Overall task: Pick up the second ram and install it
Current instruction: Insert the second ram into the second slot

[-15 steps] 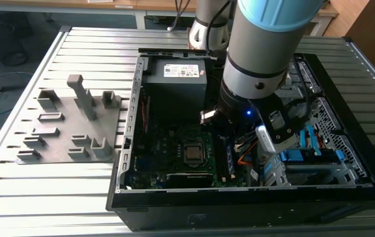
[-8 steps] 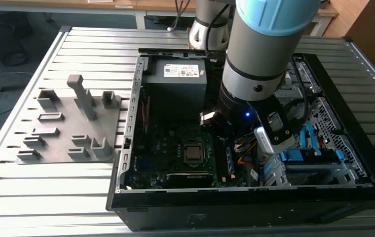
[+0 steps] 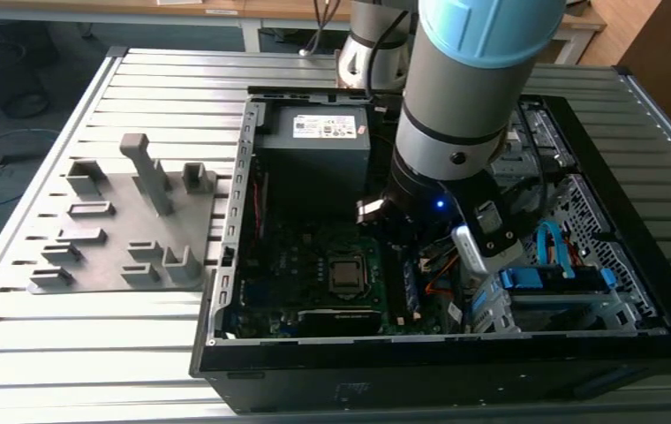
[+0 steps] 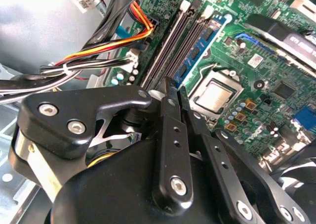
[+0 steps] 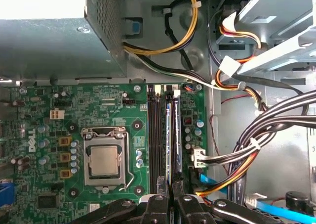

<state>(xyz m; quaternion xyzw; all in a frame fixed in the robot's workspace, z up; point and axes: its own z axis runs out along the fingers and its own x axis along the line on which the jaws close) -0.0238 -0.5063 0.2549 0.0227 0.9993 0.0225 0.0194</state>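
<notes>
Gripper (image 5: 170, 192): jaws closed, the two fingers nearly together with the second ram held between them, in both wrist views (image 4: 173, 85). The tips grip the second ram (image 5: 172, 135) around its middle.

Second ram: blue-green stick held on edge above its slot on the motherboard (image 5: 49, 150), beside two empty dark slots (image 5: 155, 135) that lie between it and the processor socket (image 5: 104, 160).

Step, as I judge it: pickup done, seating in hand. Pressing home calls for a straight push along the slot line.

Surroundings: cable bundle (image 5: 266, 130) near the slots; computer case (image 3: 229, 265) on the table; grey fixture (image 3: 112, 230) well apart from it.
</notes>
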